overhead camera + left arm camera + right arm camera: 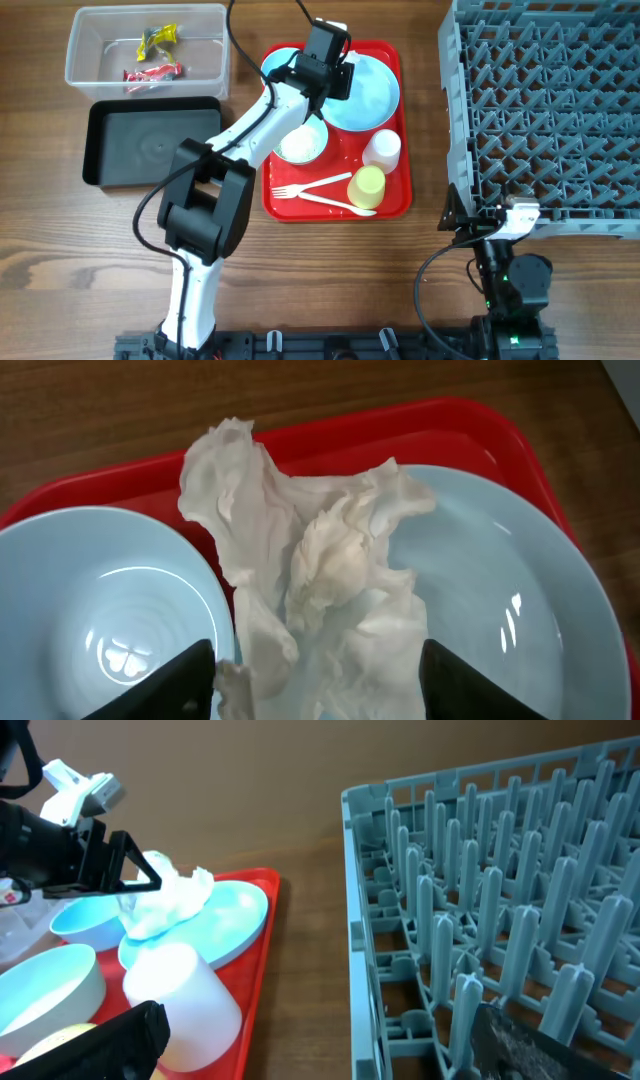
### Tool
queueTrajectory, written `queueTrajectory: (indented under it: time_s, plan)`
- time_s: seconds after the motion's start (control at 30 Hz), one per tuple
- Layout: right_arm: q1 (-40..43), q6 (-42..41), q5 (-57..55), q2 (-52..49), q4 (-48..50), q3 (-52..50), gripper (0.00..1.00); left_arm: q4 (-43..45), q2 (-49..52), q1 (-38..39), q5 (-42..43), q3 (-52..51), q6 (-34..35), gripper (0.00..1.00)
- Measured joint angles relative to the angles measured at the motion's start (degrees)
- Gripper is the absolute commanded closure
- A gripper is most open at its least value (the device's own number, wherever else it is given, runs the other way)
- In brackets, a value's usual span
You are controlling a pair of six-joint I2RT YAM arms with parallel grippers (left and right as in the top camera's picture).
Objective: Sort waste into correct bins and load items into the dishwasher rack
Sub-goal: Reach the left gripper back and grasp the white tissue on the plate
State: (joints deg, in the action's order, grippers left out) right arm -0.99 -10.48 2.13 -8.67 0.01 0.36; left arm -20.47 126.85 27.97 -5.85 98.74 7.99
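My left gripper (pixel 325 60) hovers over the red tray, open, its fingers (pixel 315 655) on either side of the crumpled white tissue (pixel 320 560). The tissue lies between a light-blue bowl (pixel 100 600) and the large plate (pixel 500 590). It also shows in the right wrist view (pixel 165 900). A second bowl (pixel 302 143), the whitish cup (pixel 382 150), yellow cup (pixel 367 187), fork (pixel 305 187) and spoon (pixel 335 203) sit on the tray. My right gripper (pixel 320 1030) is open and empty beside the rack (pixel 545 100).
The clear tub (pixel 75 50) at far left holds a yellow wrapper (pixel 158 37) and a red wrapper (pixel 152 72). The black tub (pixel 150 143) stands just in front of it. The red tray (pixel 270 195) lies between the tubs and the rack.
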Motion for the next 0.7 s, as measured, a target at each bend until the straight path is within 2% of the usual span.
queueTrajectory:
  time_s: [0.07,0.23,0.27,0.47,0.57,0.7]
  plan:
    - [0.00,0.00,0.00,-0.83,0.00,0.00,0.00,-0.02,1.29,0.00,0.00,0.00,-0.02,0.45]
    - [0.00,0.00,0.00,-1.16,0.00,0.00,0.00,0.55,3.04,-0.15,0.00,0.00,0.00,0.78]
    - [0.00,0.00,0.00,-1.16,0.00,0.00,0.00,0.83,3.04,-0.17,-0.07,0.00,-0.20,0.81]
    - [0.00,0.00,0.00,-1.16,0.00,0.00,0.00,1.70,3.04,-0.11,0.22,0.00,0.46,0.83]
    - [0.00,0.00,0.00,-1.16,0.00,0.00,0.00,1.70,3.04,-0.11,0.24,0.00,0.68,0.96]
    - [0.00,0.00,0.00,-1.16,0.00,0.00,0.00,1.40,3.02,-0.11,0.39,0.00,1.14,0.96]
